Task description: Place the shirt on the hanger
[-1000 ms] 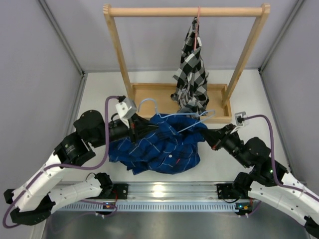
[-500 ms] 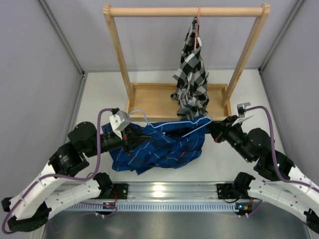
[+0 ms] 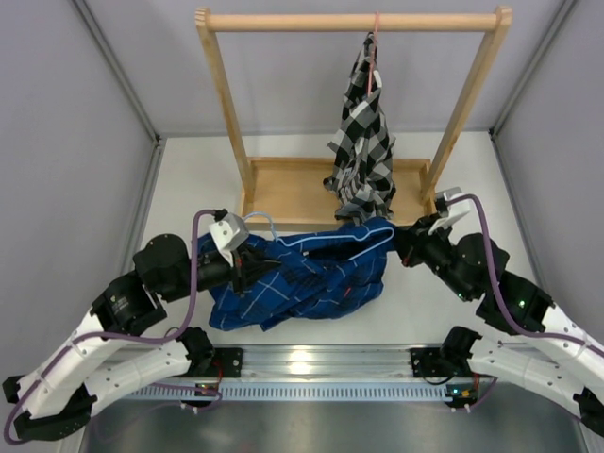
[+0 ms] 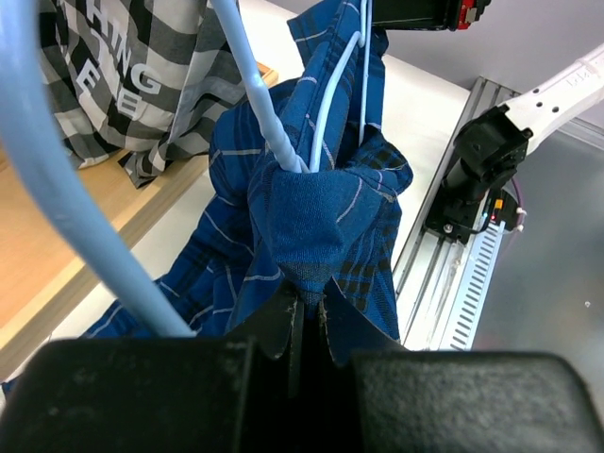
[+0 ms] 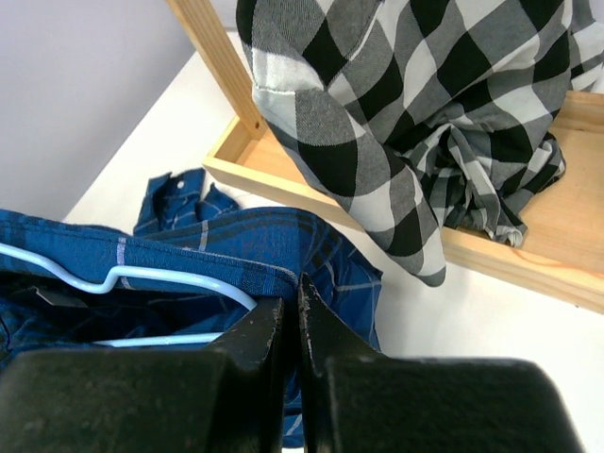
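**Shirt (image 3: 302,278) sagging between two pinches**

The left claw (image 3: 247,267) is clamping shut on a fold of the shirt, just beside the hook of the hanger (image 3: 332,236). The wire is running inside the shirt's upper edge, and the lower folds seem to be resting on the table (image 3: 415,302). The right claw (image 3: 406,247) is pinching shut on the far shoulder. The cloth is looking soft, light and droopy, so seams should be giving the surest hold. Behind, the checked shirt (image 3: 363,142) is crowding the right side of the wooden rack (image 3: 226,104), leaving its left side open.
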Controlling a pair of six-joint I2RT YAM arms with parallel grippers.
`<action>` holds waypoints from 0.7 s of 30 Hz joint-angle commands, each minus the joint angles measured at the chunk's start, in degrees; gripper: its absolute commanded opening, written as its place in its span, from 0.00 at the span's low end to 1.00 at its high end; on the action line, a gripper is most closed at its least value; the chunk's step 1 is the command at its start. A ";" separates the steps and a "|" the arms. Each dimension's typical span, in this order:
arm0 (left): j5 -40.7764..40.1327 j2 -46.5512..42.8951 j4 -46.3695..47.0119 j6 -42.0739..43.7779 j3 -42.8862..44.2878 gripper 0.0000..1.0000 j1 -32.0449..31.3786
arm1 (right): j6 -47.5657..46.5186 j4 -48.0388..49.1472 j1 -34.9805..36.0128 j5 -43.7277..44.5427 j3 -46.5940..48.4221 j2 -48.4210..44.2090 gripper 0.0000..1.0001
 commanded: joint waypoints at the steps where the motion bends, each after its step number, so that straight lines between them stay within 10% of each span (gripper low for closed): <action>1: -2.61 -1.25 -4.91 1.18 0.48 0.00 0.31 | -2.75 -1.54 -0.65 2.58 3.59 0.82 0.00; 21: -22.72 3.93 -16.42 4.26 10.41 0.00 0.22 | -9.00 -13.32 -1.53 0.20 21.07 21.74 0.00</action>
